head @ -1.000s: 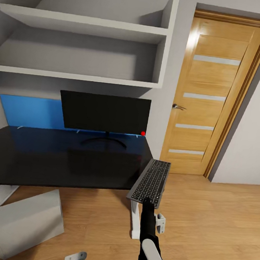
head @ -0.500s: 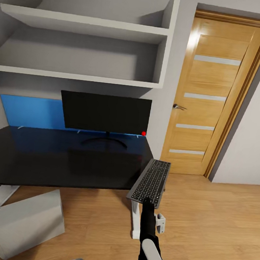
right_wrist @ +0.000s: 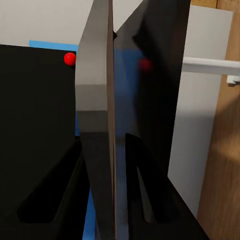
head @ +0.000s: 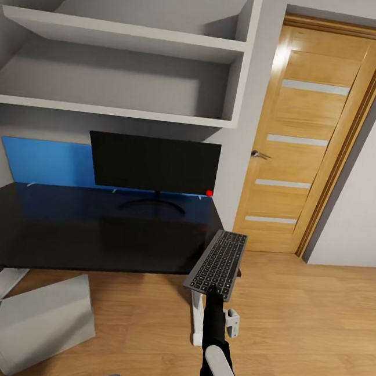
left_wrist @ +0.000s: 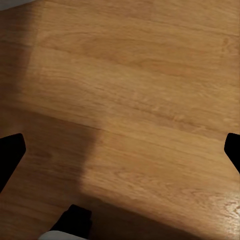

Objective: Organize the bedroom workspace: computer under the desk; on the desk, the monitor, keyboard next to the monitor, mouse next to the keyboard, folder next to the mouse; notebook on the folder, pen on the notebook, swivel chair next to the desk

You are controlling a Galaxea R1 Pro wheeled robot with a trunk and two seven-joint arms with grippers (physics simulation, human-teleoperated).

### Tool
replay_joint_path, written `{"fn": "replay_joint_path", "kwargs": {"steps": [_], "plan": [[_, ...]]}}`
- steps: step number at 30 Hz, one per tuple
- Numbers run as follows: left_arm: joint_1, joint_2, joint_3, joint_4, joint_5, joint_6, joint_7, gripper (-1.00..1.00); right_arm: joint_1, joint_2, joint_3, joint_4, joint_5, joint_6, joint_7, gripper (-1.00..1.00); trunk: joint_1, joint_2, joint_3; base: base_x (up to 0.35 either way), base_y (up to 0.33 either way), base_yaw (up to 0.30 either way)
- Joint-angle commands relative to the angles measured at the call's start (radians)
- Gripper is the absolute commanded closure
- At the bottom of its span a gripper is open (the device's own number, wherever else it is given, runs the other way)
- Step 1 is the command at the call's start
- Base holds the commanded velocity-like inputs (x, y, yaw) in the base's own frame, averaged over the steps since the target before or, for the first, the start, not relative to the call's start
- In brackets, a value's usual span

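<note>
Keyboard (head: 217,264) held lengthwise, pointing away toward door (head: 310,138).

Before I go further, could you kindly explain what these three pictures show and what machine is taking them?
This is a simulated wheeled robot with two arms, steered by a person. The large picture comes from a camera on its head, looking at a black desk with a monitor standing on it. A grey computer sits on the floor by the desk, and a wooden door is to the right.

The other two pictures come from cameras near each arm's end effector. The right end effector is shut on a keyboard, held beside the desk's right edge; its wrist camera sees the keyboard edge-on. The left end effector stands open over bare wooden floor.
</note>
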Motion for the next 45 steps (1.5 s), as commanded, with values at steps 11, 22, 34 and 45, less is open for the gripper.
{"fn": "replay_joint_path", "kwargs": {"steps": [11,22,34,45], "plan": [[-0.001,0.001,-0.005,0.000,0.001,0.005,0.007,-1.00,-0.001,-0.001,0.000,0.000,-0.006,-0.006,0.001,1.00,0.000,-0.001,-0.001,0.109,0.000,0.000],[-0.001,0.001,-0.005,0.000,0.001,0.004,0.007,-1.00,-0.001,-0.001,0.000,0.000,-0.004,-0.006,0.001,1.00,0.000,-0.001,-0.001,0.005,0.000,0.000],[-0.001,0.001,-0.005,0.000,0.001,0.004,0.007,-1.00,-0.001,-0.001,0.000,0.002,-0.002,-0.006,0.001,-1.00,0.000,-0.001,-0.001,0.000,0.000,0.000],[-0.001,0.001,-0.005,0.000,0.001,0.004,0.007,-1.00,-0.001,-0.003,-0.002,0.005,-0.001,-0.007,0.001,-1.00,0.000,-0.001,-0.001,0.000,0.000,0.000]]}}
